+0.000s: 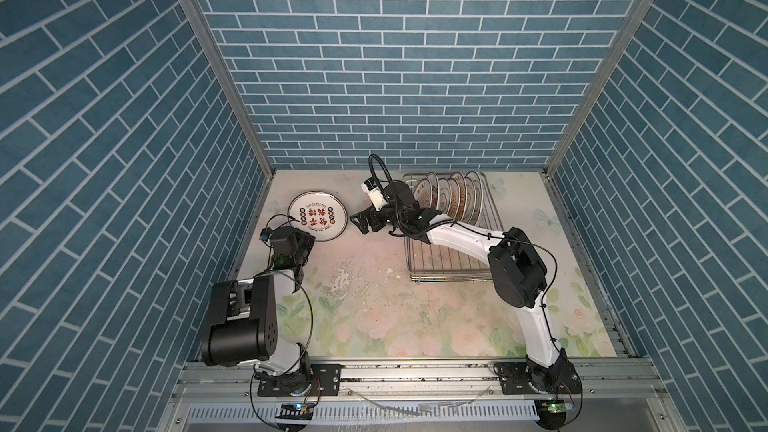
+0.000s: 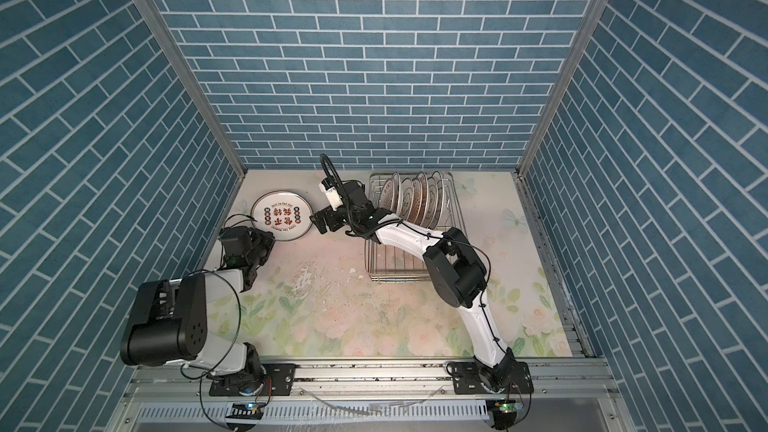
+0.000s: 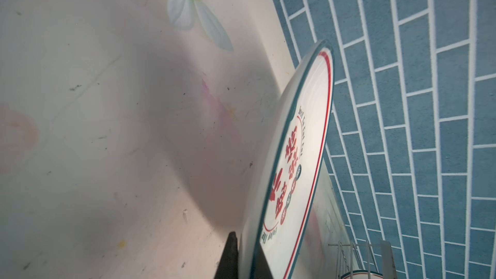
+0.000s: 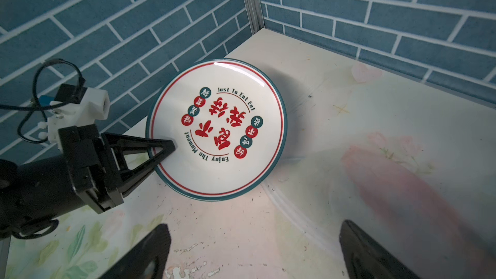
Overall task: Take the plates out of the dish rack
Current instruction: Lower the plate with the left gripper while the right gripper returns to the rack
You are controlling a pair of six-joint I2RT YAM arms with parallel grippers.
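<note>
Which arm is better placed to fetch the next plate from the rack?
Right. The right pincer is open and empty beside the dish rack; the left pincer is shut on the printed plate.

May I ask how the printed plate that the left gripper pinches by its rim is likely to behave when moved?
The plate is probably stiff: pinched at one rim spot by the left gripper, it shows no sag. Its glossy glaze, with bright glare, may let it slip or pivot in that small grip. It looks ceramic, so likely breakable if dropped.
</note>
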